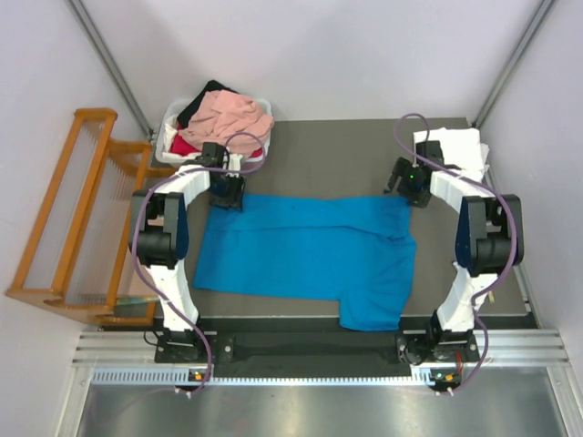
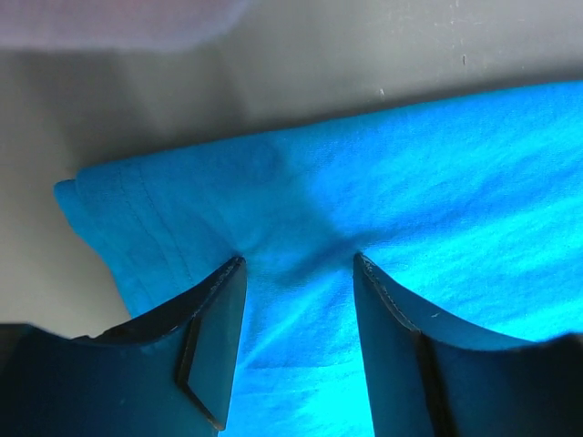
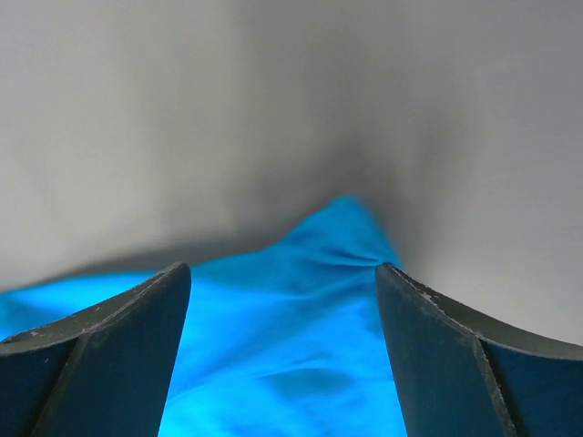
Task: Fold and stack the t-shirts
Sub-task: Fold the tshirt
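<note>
near: I see the bright blue cloth t-shirt [image 1: 310, 255] lying spread on the grey surface [image 1: 346, 150] | its far edge: left end effector [image 2: 299, 264] spread, tips down on the left corner; right end effector [image 3: 282, 273] spread wide over the right corner | beyond: white plastic tub [image 1: 169, 127] heaped with a salmon-pink t-shirt [image 1: 237, 114] just behind my left arm; white cloth [image 1: 455, 146] far right; wooden slatted rack [image 1: 77, 218] off left

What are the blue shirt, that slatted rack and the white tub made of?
The blue shirt looks like soft matte knit cloth, perhaps cotton: it wrinkles and has a stitched hem. The rack looks like wood with an orange-brown varnish. The tub is probably plastic, going by its smooth white rim.
</note>
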